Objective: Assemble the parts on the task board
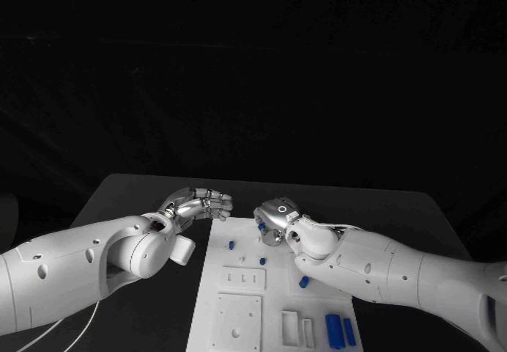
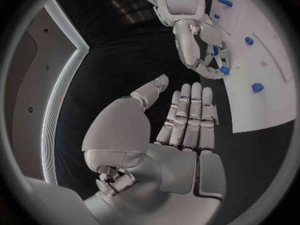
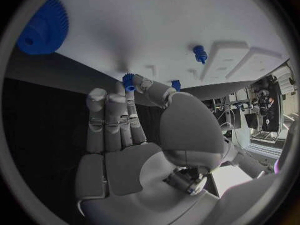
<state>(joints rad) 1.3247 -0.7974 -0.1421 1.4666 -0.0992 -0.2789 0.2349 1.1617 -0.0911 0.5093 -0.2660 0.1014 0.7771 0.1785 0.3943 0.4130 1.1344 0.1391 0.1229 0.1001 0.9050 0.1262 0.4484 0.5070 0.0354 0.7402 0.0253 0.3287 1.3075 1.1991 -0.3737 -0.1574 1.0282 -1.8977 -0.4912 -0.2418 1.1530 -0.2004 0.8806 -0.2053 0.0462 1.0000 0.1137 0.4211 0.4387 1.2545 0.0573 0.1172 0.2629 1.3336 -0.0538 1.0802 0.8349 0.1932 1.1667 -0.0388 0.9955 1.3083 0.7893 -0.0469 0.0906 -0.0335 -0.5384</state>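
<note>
Pinching a blue part (image 3: 129,80), right hand (image 1: 277,217) overhangs board edge (image 1: 215,242).

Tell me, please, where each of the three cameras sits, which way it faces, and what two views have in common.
Head view: on the robot's head, looking down at the task board; both arms enter, the left hand beside the board's far edge, the right hand over it.
Left wrist view: behind the left hand, its fingers straight and holding nothing, facing the board's edge.
Right wrist view: behind the right hand, facing the board.
Shared: left wrist and right wrist views both show the right hand pinching a small blue part.
</note>
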